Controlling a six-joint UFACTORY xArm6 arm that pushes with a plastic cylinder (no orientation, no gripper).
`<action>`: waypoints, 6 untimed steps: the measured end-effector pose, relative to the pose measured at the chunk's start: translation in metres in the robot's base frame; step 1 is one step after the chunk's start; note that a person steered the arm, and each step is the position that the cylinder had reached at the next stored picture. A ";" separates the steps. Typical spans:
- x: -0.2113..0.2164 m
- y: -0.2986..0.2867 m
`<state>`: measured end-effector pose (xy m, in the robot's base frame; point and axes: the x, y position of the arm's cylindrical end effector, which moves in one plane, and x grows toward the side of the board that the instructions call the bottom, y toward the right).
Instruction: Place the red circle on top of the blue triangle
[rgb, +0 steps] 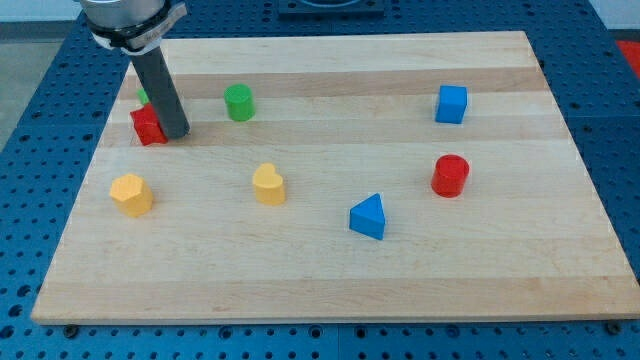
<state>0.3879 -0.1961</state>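
A: What's the surface look like from the cam?

B: Pale wood worktop (330, 270), plank grain running across the view, sitting on a blue perforated base (30, 90) that shows on all sides. Top edge of view is cut off, so not much of the room to report.

A: Where's my rod?

B: My tip (176, 133) is down at the view's upper left, touching or just beside the right side of a red block (147, 126); shape unclear, rod covers part of it. A bit of green (143, 95) peeks out behind the rod, can't tell what it is. No pincer on this rig, just the rod, so nothing to say on apart or together.

A: Task pieces?

B: Red circle (450, 175) at the view's right, mid-height. Blue triangle (368, 217) near it, down and to the left, not touching. Both well apart from my tip.

A: Anything between?

B: Green cylinder (238, 102) just right of the tip. Yellow heart-ish block (268, 184) mid-board, another yellow block (131, 194) at left. Blue cube (451, 104) upper right.
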 end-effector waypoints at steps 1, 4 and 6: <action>0.020 0.077; 0.027 0.384; 0.091 0.461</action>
